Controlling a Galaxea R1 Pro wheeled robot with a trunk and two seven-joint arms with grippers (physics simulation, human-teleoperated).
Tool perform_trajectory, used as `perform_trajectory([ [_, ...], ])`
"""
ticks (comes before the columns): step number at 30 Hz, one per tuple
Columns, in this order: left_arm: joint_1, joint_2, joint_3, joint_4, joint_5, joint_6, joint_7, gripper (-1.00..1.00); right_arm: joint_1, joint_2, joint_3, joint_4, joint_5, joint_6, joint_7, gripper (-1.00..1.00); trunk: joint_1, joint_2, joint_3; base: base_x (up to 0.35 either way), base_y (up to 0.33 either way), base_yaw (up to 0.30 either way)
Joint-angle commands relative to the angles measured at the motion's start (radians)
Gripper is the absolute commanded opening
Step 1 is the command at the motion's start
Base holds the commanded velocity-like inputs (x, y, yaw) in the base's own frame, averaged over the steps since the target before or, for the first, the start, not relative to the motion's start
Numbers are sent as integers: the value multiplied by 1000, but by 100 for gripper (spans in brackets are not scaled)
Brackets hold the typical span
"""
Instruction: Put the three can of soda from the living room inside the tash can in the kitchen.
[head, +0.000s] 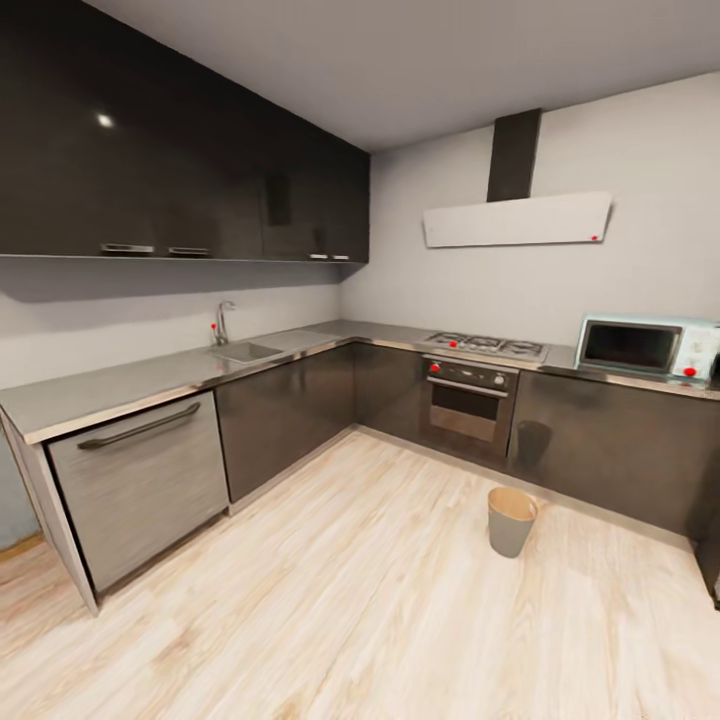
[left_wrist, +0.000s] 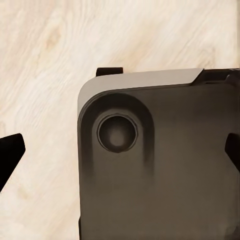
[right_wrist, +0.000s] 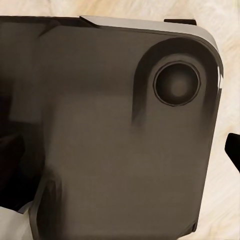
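I am in the kitchen, facing its dark grey cabinets (head: 285, 415) and steel counter (head: 120, 385). The tash can (head: 509, 535), a small grey tapered bin with a tan inside, stands upright on the wood floor in front of the right-hand cabinets, ahead and slightly right of centre. The cans of soda and the living room are out of view. My left gripper (left_wrist: 120, 160) is open, with its black fingertips (left_wrist: 11, 155) far apart over my dark base. My right gripper (right_wrist: 120, 155) is also open with nothing between its fingers.
A steel dishwasher (head: 140, 490) juts out at the near left end of the counter. Along the counter are a sink (head: 245, 351), an oven (head: 468, 400) under a gas hob and a pale blue microwave (head: 640, 347). Light wood floor (head: 350, 610) stretches between me and the bin.
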Motion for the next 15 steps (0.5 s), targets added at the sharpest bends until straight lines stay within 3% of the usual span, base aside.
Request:
perform_trajectory([
  [1, 0, 0, 0, 0, 0, 0, 0, 100, 0, 0, 1, 0, 0, 0, 0, 100, 0, 0, 0, 0, 0, -233],
  [15, 0, 0, 0, 0, 0, 0, 0, 100, 0, 0, 1, 0, 0, 0, 0, 100, 0, 0, 0, 0, 0, -217],
])
